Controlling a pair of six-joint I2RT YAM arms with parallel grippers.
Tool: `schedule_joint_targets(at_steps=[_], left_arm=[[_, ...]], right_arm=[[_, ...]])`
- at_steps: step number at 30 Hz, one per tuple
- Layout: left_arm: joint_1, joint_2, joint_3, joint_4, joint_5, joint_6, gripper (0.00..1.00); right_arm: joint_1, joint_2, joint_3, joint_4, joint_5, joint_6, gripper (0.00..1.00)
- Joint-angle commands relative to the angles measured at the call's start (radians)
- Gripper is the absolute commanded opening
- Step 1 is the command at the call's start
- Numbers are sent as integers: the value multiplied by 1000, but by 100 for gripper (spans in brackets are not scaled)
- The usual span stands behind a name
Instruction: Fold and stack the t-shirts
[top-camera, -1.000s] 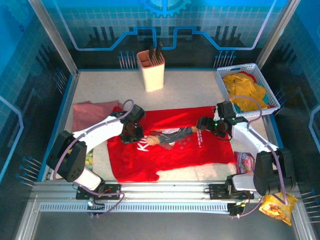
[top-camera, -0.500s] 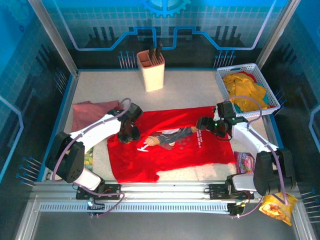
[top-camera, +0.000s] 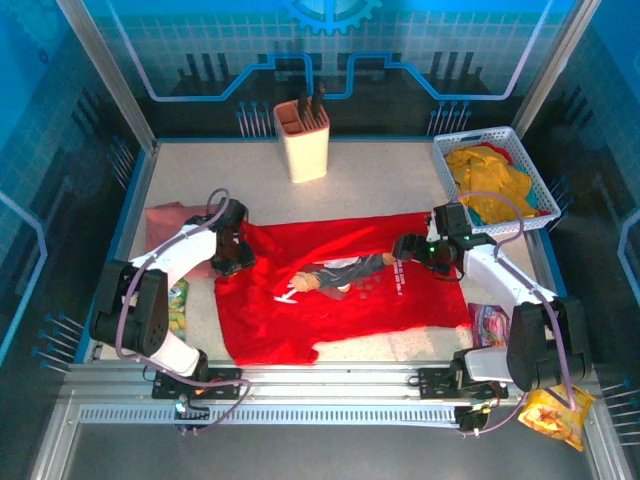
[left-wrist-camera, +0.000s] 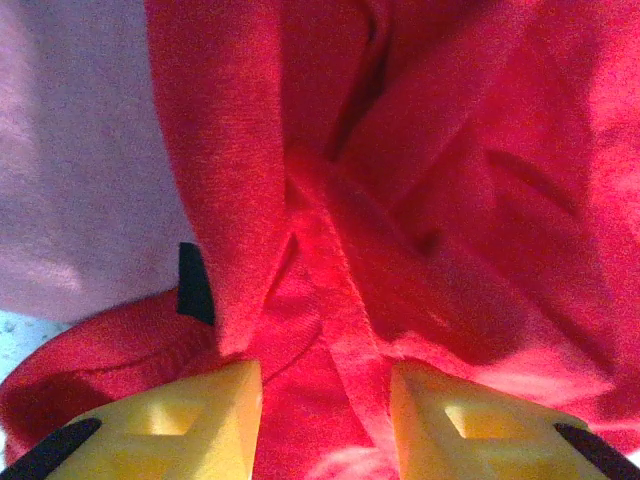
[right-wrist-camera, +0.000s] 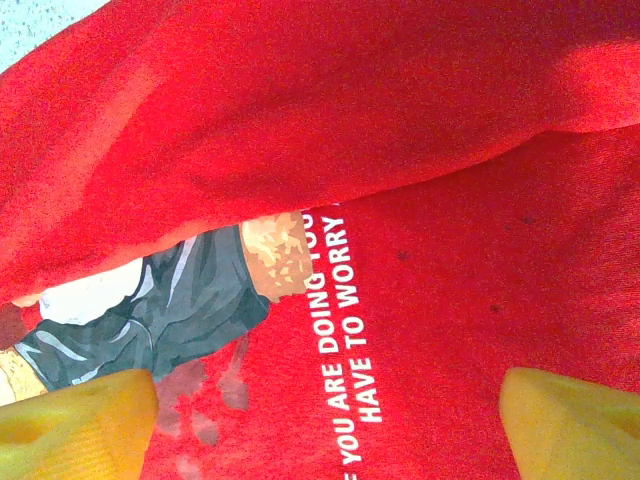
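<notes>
The bright red cotton t-shirt (top-camera: 340, 300) with a dark-and-white chest graphic lies spread flat, reaching from under the left gripper (top-camera: 232, 257) to under the right gripper (top-camera: 408, 247). Its long axis runs from one gripper to the other. The printed figure lies on its side along that line, and which end holds the collar cannot be told.

The top view gives the whole layout. A folded dusty pink cloth t-shirt (top-camera: 172, 222) touches the red one on the outer side of the left gripper. Yellow cloth t-shirts (top-camera: 490, 180) are heaped in a white plastic lattice basket (top-camera: 452, 145) beyond the right gripper. A beige block of dark-handled knives (top-camera: 302, 145) stands well beyond both grippers.

The left wrist view adds the close detail. The left gripper's yellow fingertips (left-wrist-camera: 200, 420) stand partly apart, with a raised crease of red cloth running into the gap. Whether the pads touch it cannot be told. Pink cloth shows beyond the left fingertip.

The right wrist view alone makes the print readable. White capitals run lengthwise away from the fingers, reading "YOU ARE DOING" and "HAVE TO WORRY", beside a grey-clad figure. A loose fold of red cloth lies over the far part of the print. The right gripper's yellow fingertips (right-wrist-camera: 80, 425) are spread wide above the chest print, holding nothing.
</notes>
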Motion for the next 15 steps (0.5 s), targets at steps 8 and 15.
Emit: schedule_joint_targets(at_steps=[8,15], left_arm=[[17,-17,-90,198,-23,-79,37],[17,4,-132,281,11,-110,35]], right_arm=[[12,-7,-6,-11,-4,-6,89],[12,5,-8,1,-15,-1,89]])
